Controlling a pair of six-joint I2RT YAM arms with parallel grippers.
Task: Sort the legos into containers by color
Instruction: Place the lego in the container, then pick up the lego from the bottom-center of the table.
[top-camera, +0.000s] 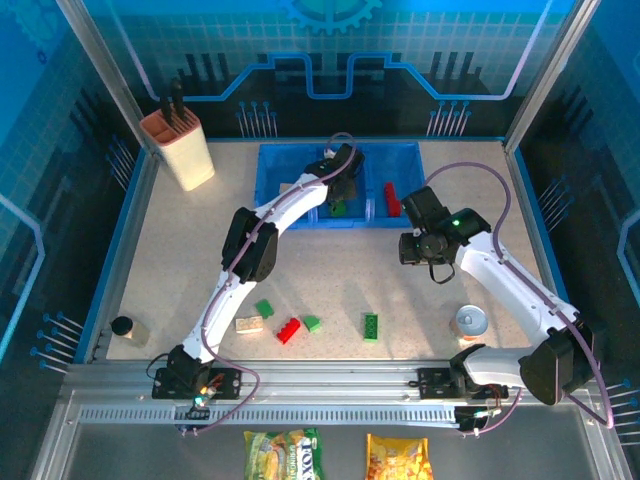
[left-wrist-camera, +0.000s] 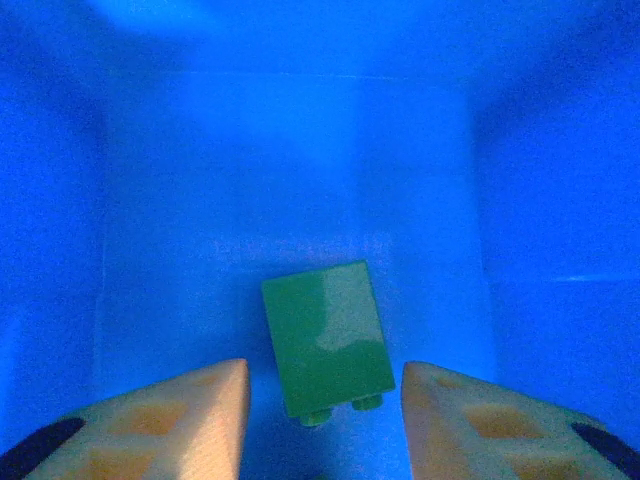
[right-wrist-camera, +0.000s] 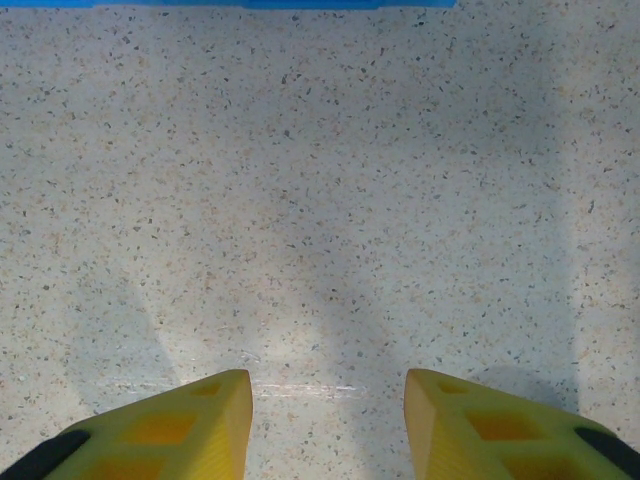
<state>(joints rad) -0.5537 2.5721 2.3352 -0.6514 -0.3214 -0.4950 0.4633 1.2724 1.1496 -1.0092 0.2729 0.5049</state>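
between blue walls (top-camera: 420, 40) — speckled tabletop (top-camera: 190, 250), scattered legos (top-camera: 371, 326)

Blue bin walls (left-wrist-camera: 60, 250) close round the green brick (left-wrist-camera: 325, 340); table (right-wrist-camera: 320, 200) lies open

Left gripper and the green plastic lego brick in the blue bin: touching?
Apart. Left wrist view: blue plastic bin shows between the green plastic lego brick and each finger of the left gripper.
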